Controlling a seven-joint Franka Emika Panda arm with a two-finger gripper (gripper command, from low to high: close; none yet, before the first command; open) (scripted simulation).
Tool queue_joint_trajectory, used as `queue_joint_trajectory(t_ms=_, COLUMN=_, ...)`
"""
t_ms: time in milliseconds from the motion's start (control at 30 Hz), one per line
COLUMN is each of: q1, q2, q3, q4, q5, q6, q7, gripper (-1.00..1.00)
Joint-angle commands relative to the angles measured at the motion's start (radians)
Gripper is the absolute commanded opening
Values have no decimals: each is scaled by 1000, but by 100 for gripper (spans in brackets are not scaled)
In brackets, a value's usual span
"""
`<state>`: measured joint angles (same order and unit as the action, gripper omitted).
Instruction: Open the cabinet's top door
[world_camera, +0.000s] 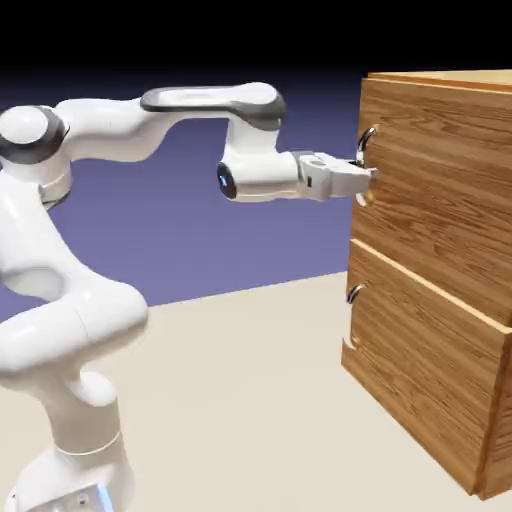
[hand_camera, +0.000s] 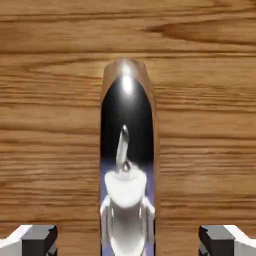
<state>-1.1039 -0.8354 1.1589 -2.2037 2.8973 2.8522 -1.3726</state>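
Quietly — pale table (world_camera: 235, 400), blue-violet backdrop (world_camera: 285, 240) — pincer (hand_camera: 128, 241) stands apart astride upper handle (hand_camera: 127, 115).

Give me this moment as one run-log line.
gripper: open, tips either side of upper handle, gaps visible | top door: closed | lower handle: gripper away from it

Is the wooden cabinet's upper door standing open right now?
No, in the exterior view the upper door lies flat and closed against the cabinet, above the lower panel.
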Motion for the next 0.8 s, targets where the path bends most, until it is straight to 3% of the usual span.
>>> queue_joint_trajectory(t_ms=0, q1=36, q2=18, q3=-26, q4=-21, q5=0, q6=-10, q7=-26, gripper=-100)
queue_joint_trajectory(t_ms=567, q1=653, q2=216, q3=-558, q4=-209, q5=-4, q6=-60, q7=-415, gripper=-100)
queue_joint_trajectory(t_ms=767, q1=866, q2=179, q3=-761, q4=-295, q5=-133, q6=-77, q7=-389, gripper=-100)
